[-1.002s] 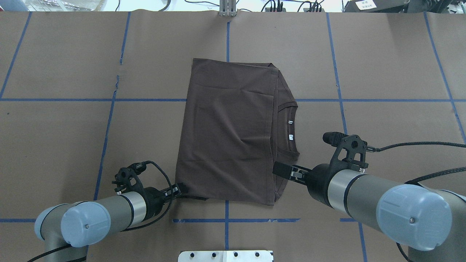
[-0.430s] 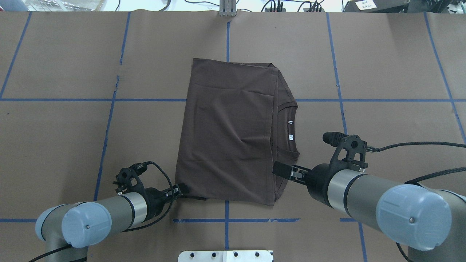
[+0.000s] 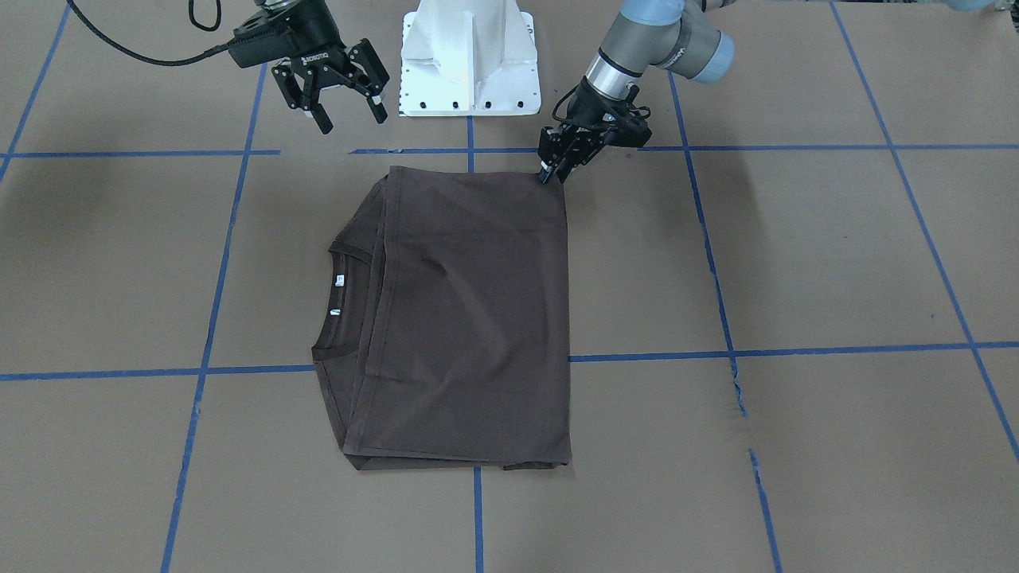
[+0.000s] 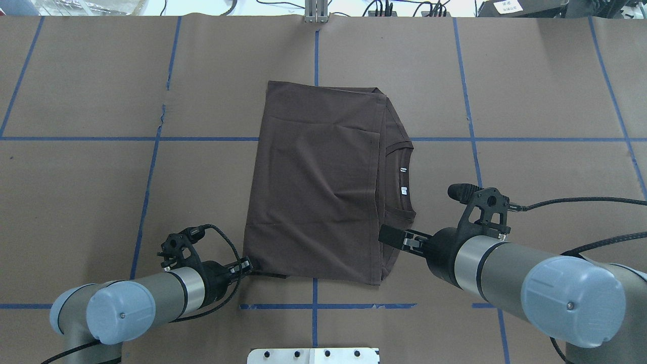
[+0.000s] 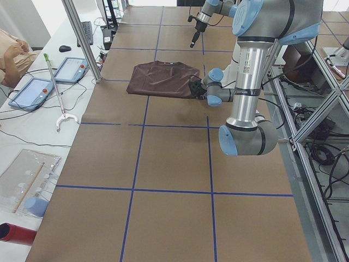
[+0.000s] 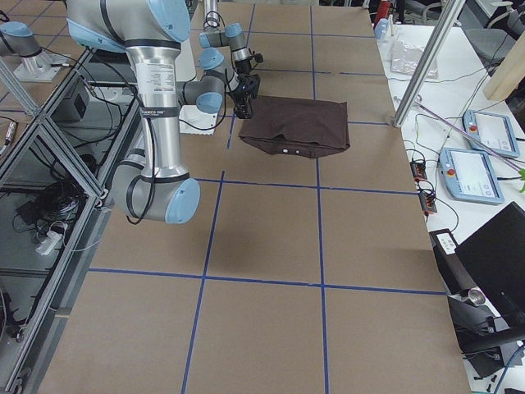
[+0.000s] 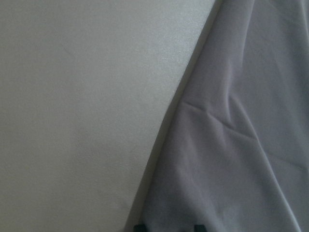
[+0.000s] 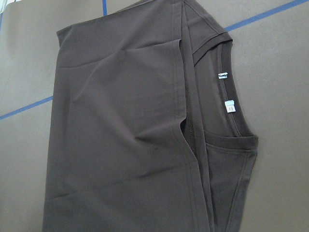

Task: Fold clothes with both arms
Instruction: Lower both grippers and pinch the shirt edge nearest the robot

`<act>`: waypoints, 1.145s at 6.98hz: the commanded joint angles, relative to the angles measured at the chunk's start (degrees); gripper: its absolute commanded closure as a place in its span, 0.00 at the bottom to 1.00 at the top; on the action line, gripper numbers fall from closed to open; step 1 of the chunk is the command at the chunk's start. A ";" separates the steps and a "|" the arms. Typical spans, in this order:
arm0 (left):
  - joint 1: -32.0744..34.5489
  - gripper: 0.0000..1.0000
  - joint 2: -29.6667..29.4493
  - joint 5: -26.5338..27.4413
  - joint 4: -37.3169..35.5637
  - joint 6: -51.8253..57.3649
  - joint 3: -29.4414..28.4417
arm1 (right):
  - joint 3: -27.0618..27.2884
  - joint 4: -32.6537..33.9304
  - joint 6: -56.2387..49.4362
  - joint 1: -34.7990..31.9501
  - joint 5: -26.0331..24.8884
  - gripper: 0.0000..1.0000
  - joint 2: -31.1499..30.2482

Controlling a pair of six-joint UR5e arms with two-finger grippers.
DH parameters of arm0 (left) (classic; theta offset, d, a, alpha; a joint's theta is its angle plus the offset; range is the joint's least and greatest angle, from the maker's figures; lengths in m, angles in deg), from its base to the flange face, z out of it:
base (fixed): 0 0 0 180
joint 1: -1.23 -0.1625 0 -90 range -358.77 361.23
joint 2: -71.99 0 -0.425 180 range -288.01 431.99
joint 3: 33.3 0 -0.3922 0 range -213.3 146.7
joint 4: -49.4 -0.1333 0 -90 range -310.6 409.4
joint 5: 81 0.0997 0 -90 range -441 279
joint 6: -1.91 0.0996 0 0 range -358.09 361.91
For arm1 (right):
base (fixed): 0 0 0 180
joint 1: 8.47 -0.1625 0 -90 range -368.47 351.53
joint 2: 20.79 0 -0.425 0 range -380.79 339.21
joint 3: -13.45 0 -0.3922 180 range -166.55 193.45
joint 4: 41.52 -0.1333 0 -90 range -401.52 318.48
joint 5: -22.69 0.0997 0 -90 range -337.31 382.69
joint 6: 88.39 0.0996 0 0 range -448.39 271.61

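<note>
Overhead, front, sides, wrists; shared T-shirt [image 4: 318,187]

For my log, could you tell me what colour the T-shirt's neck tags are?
Neck tags are white, clearest in the right wrist-mounted view.

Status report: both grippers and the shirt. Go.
Left gripper low at shirt near corner, grip unclear. Right gripper open, raised off the cloth. Shirt folded, lying flat. Nothing in the way.

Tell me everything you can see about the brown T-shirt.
The T-shirt is dark brown, soft matte knit, folded into a rough rectangle lying flat on the brown paper table. Its round collar and two white neck tags show at the robot's right. The left gripper touches its near left corner; grip unclear.
</note>
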 commanded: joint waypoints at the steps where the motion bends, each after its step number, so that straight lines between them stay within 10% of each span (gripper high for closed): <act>1: 0.00 1.00 -0.27 0.63 0.00 0.08 -0.38 | -0.23 0.00 0.00 0.09 0.00 0.00 0.00; 4: 0.00 1.00 -0.36 0.64 0.00 0.78 -0.20 | -3.90 0.96 7.50 0.78 -0.53 0.05 1.31; 8: 0.09 1.00 -1.23 0.38 0.00 0.78 1.02 | -14.27 17.93 21.18 4.13 -1.93 0.20 14.32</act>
